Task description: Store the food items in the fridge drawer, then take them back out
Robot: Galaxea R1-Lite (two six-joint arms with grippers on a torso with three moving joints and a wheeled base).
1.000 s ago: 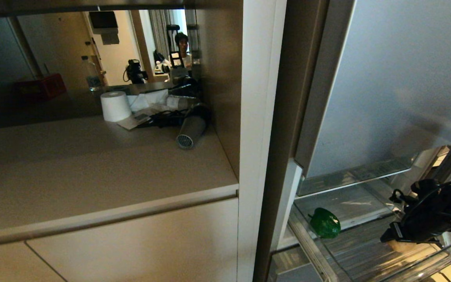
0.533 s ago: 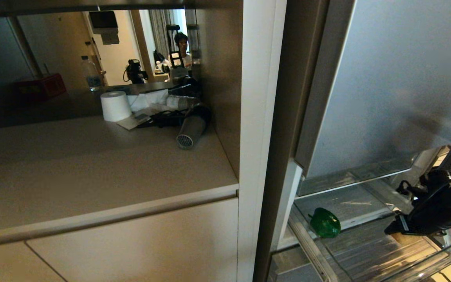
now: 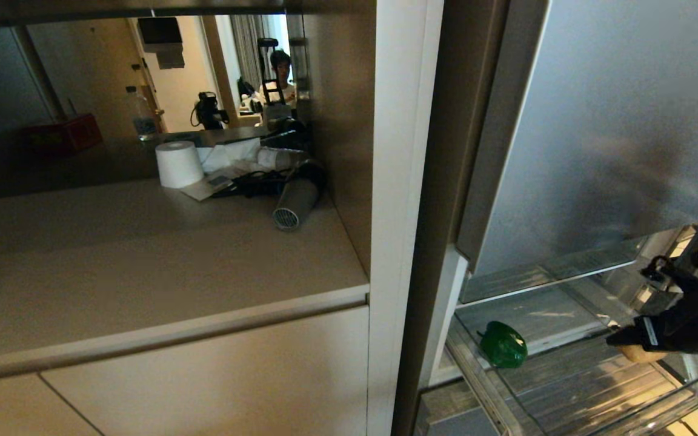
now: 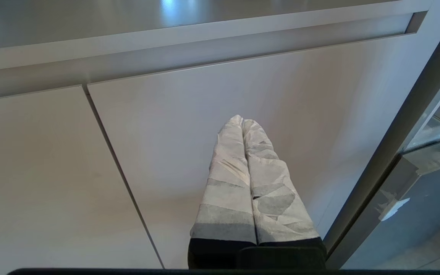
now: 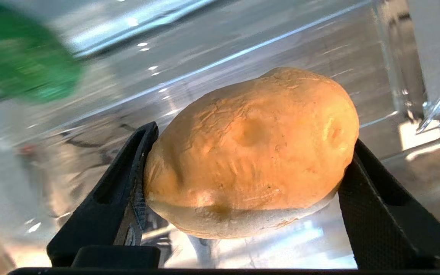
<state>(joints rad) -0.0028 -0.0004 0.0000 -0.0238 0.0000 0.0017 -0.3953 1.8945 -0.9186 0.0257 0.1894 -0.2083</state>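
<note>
Right wrist view first: the potato (image 5: 252, 152) is seen clamped between the two black fingers (image 5: 128, 183) of the right gripper (image 5: 243, 160), one finger pressed to each end, the jaws set wide around it. Clear ribbed plastic of the fridge drawer (image 5: 204, 57) is seen behind and beneath. From the head view, the right gripper (image 3: 631, 345) is placed at the right side of the drawer (image 3: 567, 387), the potato (image 3: 637, 354) just showing under it. The bell pepper (image 3: 502, 345) is left lying at the drawer's far-left corner, well apart. The left gripper (image 4: 243, 120) is parked, fingers pressed together, before a cabinet door (image 4: 204, 114).
</note>
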